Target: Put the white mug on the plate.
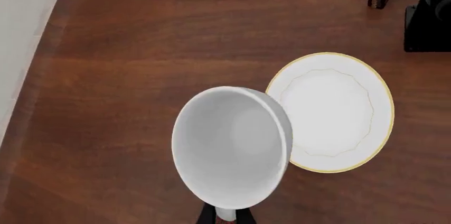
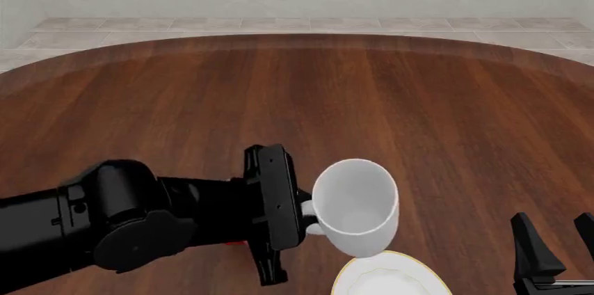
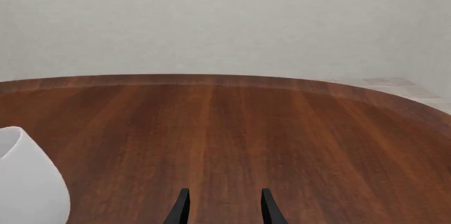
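Jaws of the left gripper [image 1: 224,214] grasp the white mug [image 1: 231,147] at its handle side, with only their dark tips showing beneath the cup in the left wrist view. From the front, the mug [image 2: 355,206] is held up off the table [image 2: 418,114], tilted so that its open mouth faces the camera, at the end of the black left arm [image 2: 139,222] reaching in from the left. The plate [image 2: 390,277] lies flat on the wood at the near edge of that view, just below and slightly right of the mug. In the left wrist view the mug overlaps the plate's [image 1: 338,113] gold-lined rim on one side. The right gripper [image 3: 222,208] has its jaws parted and bare, two dark fingers [image 3: 270,208] pointing across the open table, with the mug's white side [image 3: 28,187] at the picture's edge.
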`<state>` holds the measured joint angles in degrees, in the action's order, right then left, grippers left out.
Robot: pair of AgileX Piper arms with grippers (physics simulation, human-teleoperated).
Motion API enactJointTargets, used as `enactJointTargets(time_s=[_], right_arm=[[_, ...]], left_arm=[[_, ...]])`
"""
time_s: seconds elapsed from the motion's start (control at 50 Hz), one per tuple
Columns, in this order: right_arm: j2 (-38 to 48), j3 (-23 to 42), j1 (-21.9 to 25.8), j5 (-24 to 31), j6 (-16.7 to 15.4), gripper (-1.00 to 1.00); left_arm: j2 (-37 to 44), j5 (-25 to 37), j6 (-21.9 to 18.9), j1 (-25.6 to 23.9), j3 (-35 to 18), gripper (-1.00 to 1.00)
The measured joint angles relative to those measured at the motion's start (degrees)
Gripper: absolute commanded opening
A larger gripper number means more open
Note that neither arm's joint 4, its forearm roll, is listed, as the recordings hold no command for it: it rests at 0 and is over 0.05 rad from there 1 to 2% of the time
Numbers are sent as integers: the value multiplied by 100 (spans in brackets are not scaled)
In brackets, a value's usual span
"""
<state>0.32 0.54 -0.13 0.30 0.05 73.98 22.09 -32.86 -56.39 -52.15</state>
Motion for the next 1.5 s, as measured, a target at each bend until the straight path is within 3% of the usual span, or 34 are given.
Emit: enactJointTargets(time_s=[0.78, 1.5], right_arm=[[0, 0, 0, 0, 0, 100], [0, 0, 0, 0, 0, 100]], left_arm=[[794, -572, 138, -388, 104, -100], [1275, -1068, 317, -386, 280, -100]])
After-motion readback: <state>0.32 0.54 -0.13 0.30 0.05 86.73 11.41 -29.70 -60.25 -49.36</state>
